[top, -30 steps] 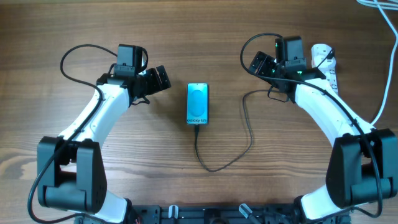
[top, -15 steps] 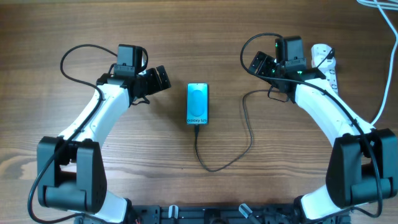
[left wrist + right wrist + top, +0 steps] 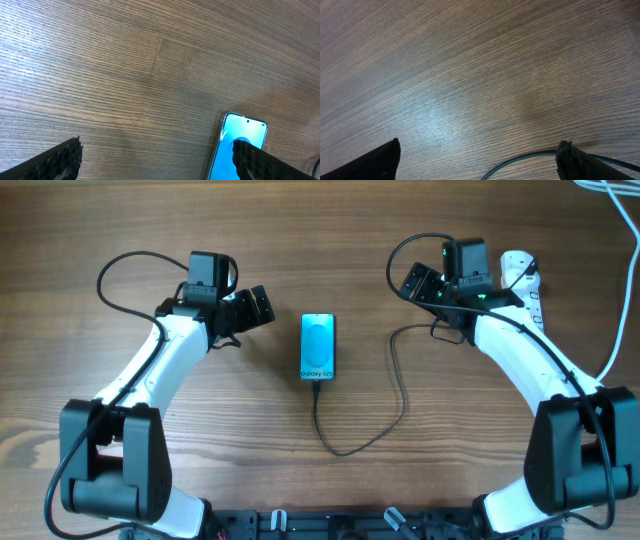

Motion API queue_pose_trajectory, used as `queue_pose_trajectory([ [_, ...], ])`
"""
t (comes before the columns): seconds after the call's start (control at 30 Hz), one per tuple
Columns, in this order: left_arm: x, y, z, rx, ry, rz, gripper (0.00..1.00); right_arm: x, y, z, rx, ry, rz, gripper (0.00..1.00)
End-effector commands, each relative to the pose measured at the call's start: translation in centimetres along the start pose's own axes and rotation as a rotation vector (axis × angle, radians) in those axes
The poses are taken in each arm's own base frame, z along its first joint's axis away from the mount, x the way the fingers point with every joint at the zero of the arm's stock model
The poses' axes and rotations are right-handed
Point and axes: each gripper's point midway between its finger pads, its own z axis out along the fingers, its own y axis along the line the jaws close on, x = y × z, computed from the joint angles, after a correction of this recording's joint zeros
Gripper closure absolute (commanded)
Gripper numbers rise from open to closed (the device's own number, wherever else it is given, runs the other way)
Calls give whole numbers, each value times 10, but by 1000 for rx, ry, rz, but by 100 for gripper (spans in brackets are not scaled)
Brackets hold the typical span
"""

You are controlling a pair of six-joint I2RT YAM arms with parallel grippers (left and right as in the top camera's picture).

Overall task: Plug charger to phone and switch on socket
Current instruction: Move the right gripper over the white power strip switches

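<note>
The phone (image 3: 318, 347) lies face up in the middle of the table, its cyan screen lit. It also shows at the bottom right of the left wrist view (image 3: 239, 150). The thin black charger cable (image 3: 372, 435) runs from the phone's near end in a loop up toward the right arm; a stretch shows in the right wrist view (image 3: 520, 162). The white socket strip (image 3: 524, 284) lies at the far right, partly hidden by the right arm. My left gripper (image 3: 258, 305) is open and empty left of the phone. My right gripper (image 3: 417, 283) is open and empty above bare wood.
A thick white cable (image 3: 618, 220) runs along the table's right edge from the top corner. Each arm's own black cable arcs over its wrist. Bare wood lies between the phone and each gripper.
</note>
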Motion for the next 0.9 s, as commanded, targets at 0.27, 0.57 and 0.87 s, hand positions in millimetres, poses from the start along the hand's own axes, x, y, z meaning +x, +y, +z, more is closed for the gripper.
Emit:
queue_pose_trajectory([
  [0.27,-4,1,-3,-8,-15,4,0,17,57,-45,-296,186,-77,0],
  [0.57,-4,1,-3,-8,-15,4,0,-81,-23,-133,186,-216,5,0],
  [0.87,-4,1,-3,-8,-15,4,0,-120,-169,-160,436,-350,464,0],
])
